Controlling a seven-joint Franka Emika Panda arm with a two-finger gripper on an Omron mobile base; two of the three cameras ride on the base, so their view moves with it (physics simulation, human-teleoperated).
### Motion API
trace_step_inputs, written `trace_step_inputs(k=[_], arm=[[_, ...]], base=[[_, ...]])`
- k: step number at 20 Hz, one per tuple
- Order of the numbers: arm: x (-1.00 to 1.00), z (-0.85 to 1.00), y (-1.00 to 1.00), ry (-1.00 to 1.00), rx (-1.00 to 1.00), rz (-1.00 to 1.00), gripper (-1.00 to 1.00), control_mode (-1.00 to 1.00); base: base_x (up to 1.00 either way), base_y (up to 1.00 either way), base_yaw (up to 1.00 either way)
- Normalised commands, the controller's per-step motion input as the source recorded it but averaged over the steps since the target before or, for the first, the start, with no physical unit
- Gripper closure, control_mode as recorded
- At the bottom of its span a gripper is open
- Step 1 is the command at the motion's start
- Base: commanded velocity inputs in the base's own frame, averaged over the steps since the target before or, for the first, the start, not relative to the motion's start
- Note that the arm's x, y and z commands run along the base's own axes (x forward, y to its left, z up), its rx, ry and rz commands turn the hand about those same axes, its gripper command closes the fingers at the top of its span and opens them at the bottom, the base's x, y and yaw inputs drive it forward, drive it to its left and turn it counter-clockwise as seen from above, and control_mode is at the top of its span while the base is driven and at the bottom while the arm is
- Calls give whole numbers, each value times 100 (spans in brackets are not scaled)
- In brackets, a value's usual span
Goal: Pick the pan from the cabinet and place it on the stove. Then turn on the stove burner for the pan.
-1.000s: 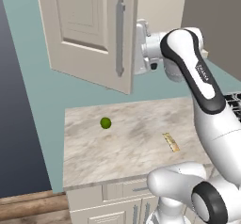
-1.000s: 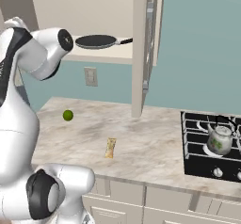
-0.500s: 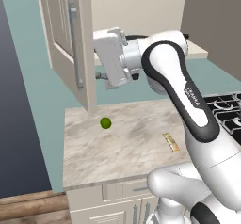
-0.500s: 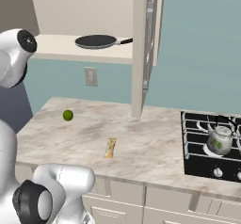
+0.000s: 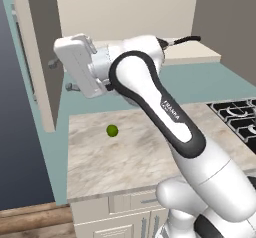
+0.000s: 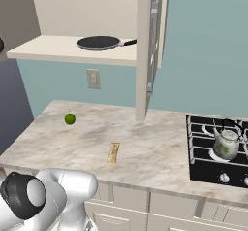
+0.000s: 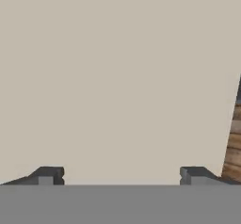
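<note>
The dark grey pan (image 6: 99,42) lies on the shelf of the open cream cabinet (image 6: 58,50), its thin black handle (image 5: 185,39) pointing right. My gripper (image 5: 61,75) is far to the left of the pan, up against the inner face of the swung-out left door (image 5: 37,57). In the hand view that cream door face (image 7: 117,77) is very close, and the gripper (image 7: 121,176) stands open with nothing between its fingertips (image 7: 47,175). The black stove (image 6: 208,164) is at the counter's right end.
A kettle (image 6: 226,144) stands on a stove burner. A green lime (image 6: 69,119) and a small tan bar (image 6: 114,152) lie on the marble counter (image 6: 145,147). The right cabinet door (image 6: 145,50) juts out edge-on over the counter. Wood floor (image 7: 233,143) shows past the left door.
The arm has swung left, away from the pan. The left door has turned from nearly facing the camera to edge-on, open wider.
</note>
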Motion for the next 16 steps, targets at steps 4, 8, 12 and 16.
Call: trace_step_inputs(k=[4, 8, 12, 16], arm=[[0, 0, 6, 0, 0, 0, -100, -100], [-7, 1, -26, -25, 0, 1, -100, -100], [-14, 0, -68, -22, 0, -15, -100, -100], [-4, 0, -76, -11, 0, -32, -100, -100]], base=[[0, 0, 0], [0, 0, 0], [0, 0, 0], [0, 0, 0]])
